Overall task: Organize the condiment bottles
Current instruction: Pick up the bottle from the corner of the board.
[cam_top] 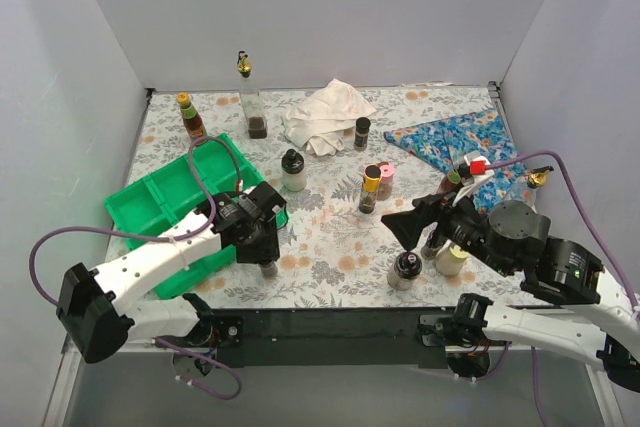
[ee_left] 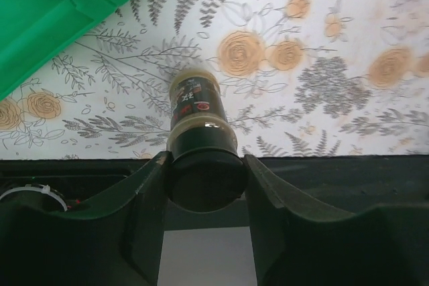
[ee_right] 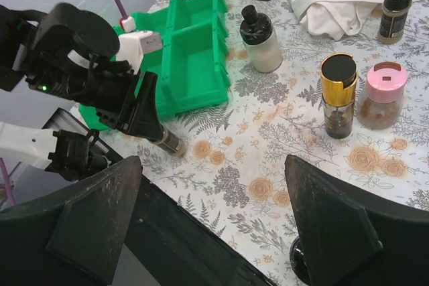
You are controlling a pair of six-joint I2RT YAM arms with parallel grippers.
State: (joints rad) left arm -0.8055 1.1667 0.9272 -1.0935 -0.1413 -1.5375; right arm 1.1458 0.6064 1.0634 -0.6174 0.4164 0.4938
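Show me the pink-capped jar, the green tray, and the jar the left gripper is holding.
pink-capped jar (ee_right: 387,80), right wrist view, on its pink cap.
green tray (cam_top: 150,205), top external view, on a bare compartment floor.
gripped jar (ee_left: 196,105), left wrist view, on its label.

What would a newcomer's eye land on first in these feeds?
The bright green tray on the left of the table stands out first. Right beside it, near the front edge, the left gripper is shut on a small jar, gripping it by its dark cap. Further back, a crumpled white cloth lies among scattered bottles.
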